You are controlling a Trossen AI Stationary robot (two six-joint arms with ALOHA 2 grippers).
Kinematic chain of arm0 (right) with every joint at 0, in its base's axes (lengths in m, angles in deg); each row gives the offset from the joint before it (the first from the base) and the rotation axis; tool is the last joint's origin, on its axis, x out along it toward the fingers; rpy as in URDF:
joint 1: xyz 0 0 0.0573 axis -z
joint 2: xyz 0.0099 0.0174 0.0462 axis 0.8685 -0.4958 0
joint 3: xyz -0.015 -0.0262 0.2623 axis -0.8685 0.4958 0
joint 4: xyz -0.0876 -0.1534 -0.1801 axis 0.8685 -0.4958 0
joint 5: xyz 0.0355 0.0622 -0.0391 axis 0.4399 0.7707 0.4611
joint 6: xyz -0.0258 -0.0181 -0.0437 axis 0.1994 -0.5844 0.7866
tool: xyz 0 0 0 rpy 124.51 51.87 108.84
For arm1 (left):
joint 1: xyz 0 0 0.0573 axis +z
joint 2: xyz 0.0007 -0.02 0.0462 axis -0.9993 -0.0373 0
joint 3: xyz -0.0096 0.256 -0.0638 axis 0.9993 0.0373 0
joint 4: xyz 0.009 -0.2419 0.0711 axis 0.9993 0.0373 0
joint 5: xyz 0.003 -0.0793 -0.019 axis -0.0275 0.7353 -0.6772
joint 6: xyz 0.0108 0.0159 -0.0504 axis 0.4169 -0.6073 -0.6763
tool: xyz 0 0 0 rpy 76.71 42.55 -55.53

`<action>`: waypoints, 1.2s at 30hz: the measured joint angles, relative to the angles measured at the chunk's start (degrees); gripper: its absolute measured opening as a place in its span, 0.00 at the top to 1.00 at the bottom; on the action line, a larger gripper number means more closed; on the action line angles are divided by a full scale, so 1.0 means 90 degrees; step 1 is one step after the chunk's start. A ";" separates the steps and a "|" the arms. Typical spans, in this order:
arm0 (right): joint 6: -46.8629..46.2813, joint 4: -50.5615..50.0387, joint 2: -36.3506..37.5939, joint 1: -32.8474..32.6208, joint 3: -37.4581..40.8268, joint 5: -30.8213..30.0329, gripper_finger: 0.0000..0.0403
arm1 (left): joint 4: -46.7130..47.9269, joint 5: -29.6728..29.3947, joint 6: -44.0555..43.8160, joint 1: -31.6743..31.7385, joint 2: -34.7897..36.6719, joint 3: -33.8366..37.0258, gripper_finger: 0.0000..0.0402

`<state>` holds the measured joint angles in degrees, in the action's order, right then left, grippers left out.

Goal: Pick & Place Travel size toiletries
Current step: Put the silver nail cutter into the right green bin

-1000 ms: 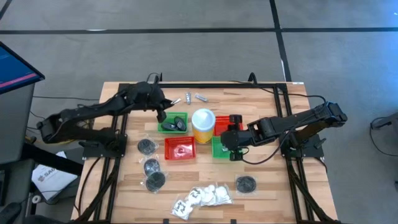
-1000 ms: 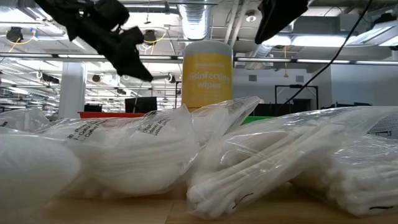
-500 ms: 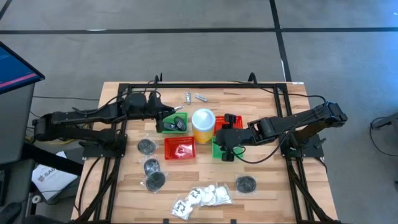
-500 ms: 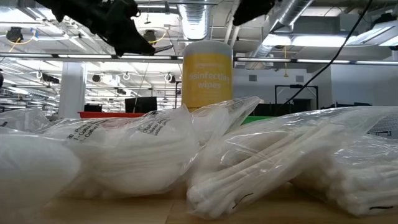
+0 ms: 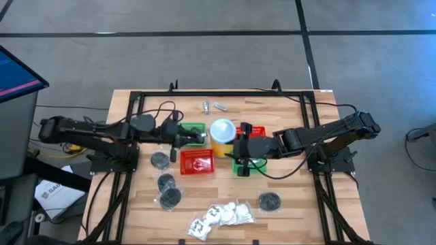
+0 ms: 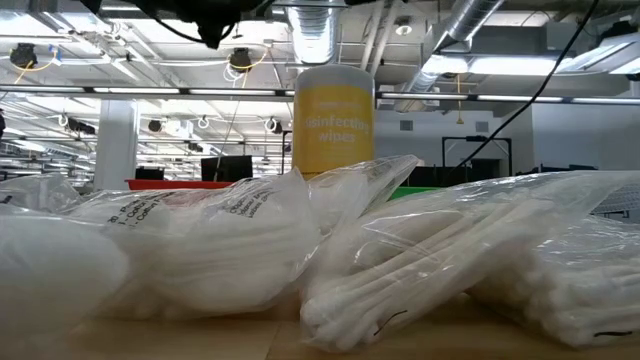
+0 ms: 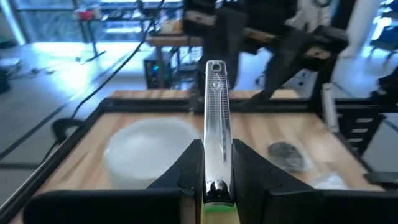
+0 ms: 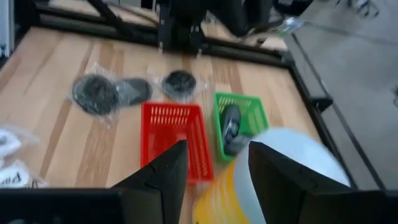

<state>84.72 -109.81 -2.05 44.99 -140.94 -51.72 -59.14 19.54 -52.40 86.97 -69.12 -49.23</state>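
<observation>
My left gripper (image 5: 195,136) hangs over the green mesh basket (image 5: 191,129) left of the yellow cup with white lid (image 5: 222,135), shut on a silvery nail clipper (image 7: 216,118). My right gripper (image 5: 239,147) stands open just right of the cup, above the other green basket (image 5: 242,165), with nothing between its fingers (image 8: 163,177). Two more silvery pieces (image 5: 212,106) lie at the far edge. Dark round pieces in clear bags (image 5: 165,182) lie near left, one more (image 5: 270,201) near right. White packets (image 5: 221,216) lie at the near edge. My left gripper pinches the nail clipper's rear end (image 7: 216,182) between its two fingers. The fingers come about level from the table's left and lie along the clipper. It sticks straight out ahead of the fingertips, level and lifted clear above the basket.
A red basket (image 5: 196,162) sits near the cup and another (image 5: 253,131) behind my right gripper. The left green basket holds a dark item (image 8: 231,127). A black frame (image 5: 225,94) rims the table. Bagged cotton pads and swabs (image 6: 300,260) fill the low view's foreground.
My left gripper has swung from the far-left part of the table toward the near edge and the cup, rising and tipping up to about level, carrying the clipper to above the green basket. My right gripper has tipped up from pointing down and shifted slightly left.
</observation>
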 joint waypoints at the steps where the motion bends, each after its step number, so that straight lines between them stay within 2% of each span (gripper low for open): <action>1: 0.0021 0.0104 0.0000 0.0000 0.0000 -0.0001 0.61 | -0.0118 -0.0001 0.0003 -0.0078 -0.0053 -0.0001 0.89; 13: 0.0192 0.0654 0.0000 0.0002 0.0000 0.0002 0.61 | -0.1532 -0.0292 0.0355 -0.0715 -0.1070 -0.0001 0.89; 24: 0.0354 0.0799 0.0000 -0.0047 -0.0002 0.0012 0.61 | -0.2933 -0.0318 0.0722 -0.0750 -0.2024 -0.0003 0.89; 36: 0.0357 0.0794 0.0000 -0.0036 -0.0002 0.0015 0.61 | -0.3758 -0.0308 0.0880 -0.0748 -0.2498 -0.0001 0.89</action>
<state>87.93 -102.66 -2.05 44.66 -140.96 -51.58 -92.96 16.76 -44.47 80.24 -91.61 -49.24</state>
